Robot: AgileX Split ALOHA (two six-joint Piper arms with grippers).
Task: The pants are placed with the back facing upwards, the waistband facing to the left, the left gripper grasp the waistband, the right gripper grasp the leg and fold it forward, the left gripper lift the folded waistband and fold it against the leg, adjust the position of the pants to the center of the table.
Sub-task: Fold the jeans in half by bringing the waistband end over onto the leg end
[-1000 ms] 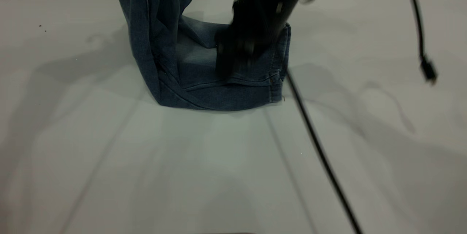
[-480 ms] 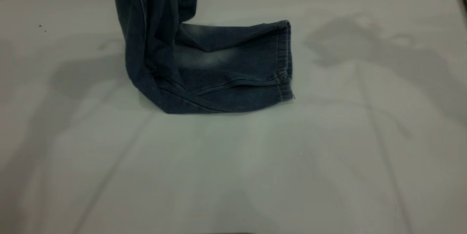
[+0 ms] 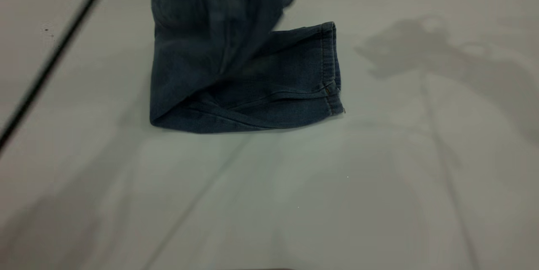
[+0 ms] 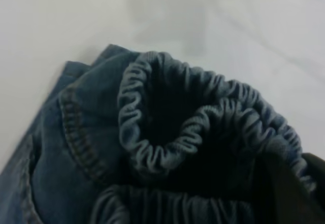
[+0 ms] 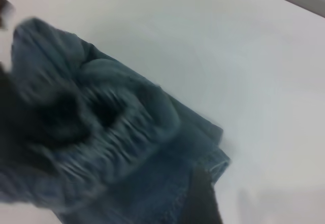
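Lying folded on the counter (image 3: 379, 185), the pants (image 3: 252, 93) are sitting toward twelve o'clock, their waistband (image 4: 167, 132) raised. The left gripper (image 4: 299, 193) is seemingly clenching it, though I cannot tell for sure; it should lower it squarely over the leg (image 3: 303, 63) toward three o'clock. The right gripper is only partly seen.

Exterior camera faced the arms from low over the table (image 3: 379, 185), angled down, pants (image 3: 236, 76) mid-frame. Left wrist camera sat close against the waistband (image 4: 167, 132). Right wrist camera looked down, farther off. All 3 views shared pants and table.
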